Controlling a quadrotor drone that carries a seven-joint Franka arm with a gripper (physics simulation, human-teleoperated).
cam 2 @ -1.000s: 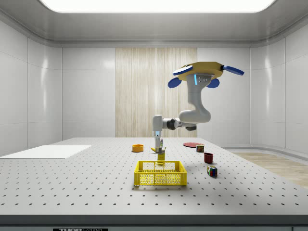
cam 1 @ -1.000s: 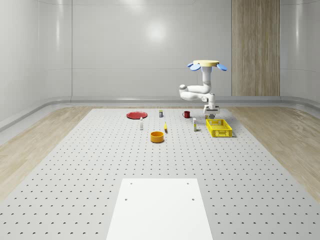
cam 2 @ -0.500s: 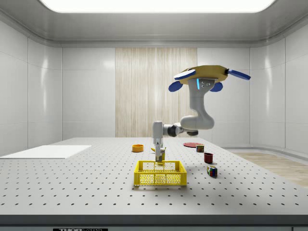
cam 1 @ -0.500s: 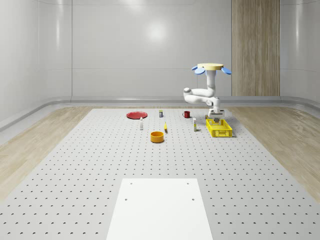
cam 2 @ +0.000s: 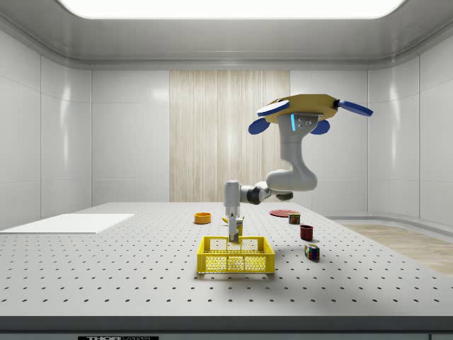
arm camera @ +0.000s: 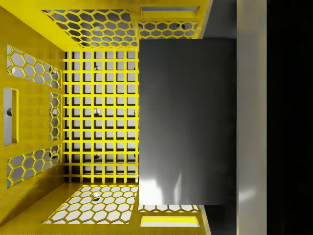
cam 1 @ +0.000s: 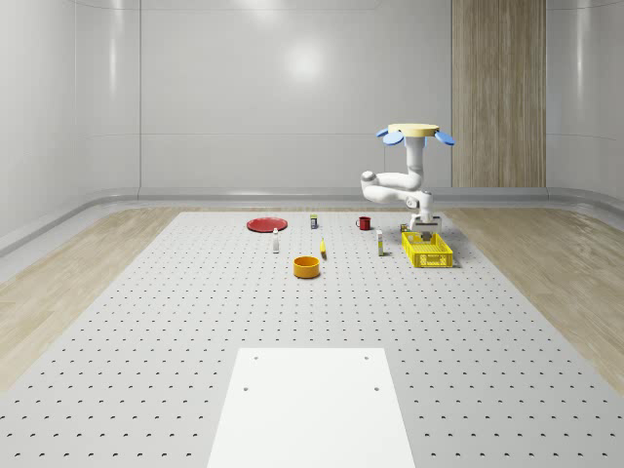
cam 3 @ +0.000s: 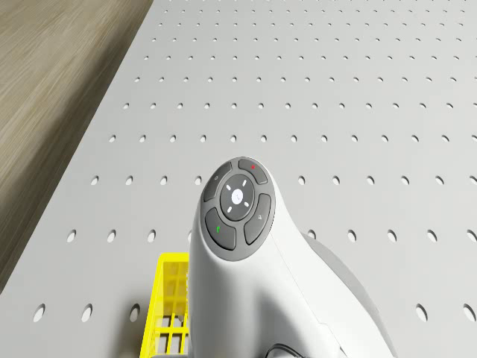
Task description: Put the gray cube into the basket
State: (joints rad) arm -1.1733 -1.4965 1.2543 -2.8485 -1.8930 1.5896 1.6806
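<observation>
Change: since a second ago the drone has shifted toward the whole-scene view's right and the arm has dropped, so the gripper now sits lower, at the basket's rim.
Drone: drone (cam 1: 414,131) hovers above the table, just behind the basket's far end in the whole-scene view; rotors tilted at differing angles in the side view (cam 2: 309,110).
Arm: white arm (cam 2: 287,173) hangs from the drone, elbow bent, forearm reaching to the side view's left, wrist pointing straight down; wrist housing with its button pad shows in the drone view (cam 3: 237,206).
Gripper: gripper (cam 2: 233,231) pointing down into the basket, clamped on the gray cube; one finger (arm camera: 252,117) lies flat against the cube's side in the wrist view.
Gray cube: gray cube (arm camera: 187,122) held above the basket's grid floor, not resting on it as far as the side view shows.
Basket: yellow basket (cam 1: 427,249) stands on the perforated table (cam 1: 195,322); honeycomb walls (arm camera: 34,73) enclose the cube.
Neighbours: red mug (cam 2: 306,231) and multicoloured cube (cam 2: 311,252) to the side view's right of the basket; orange bowl (cam 1: 307,266) and red plate (cam 1: 266,224) well apart from it.
</observation>
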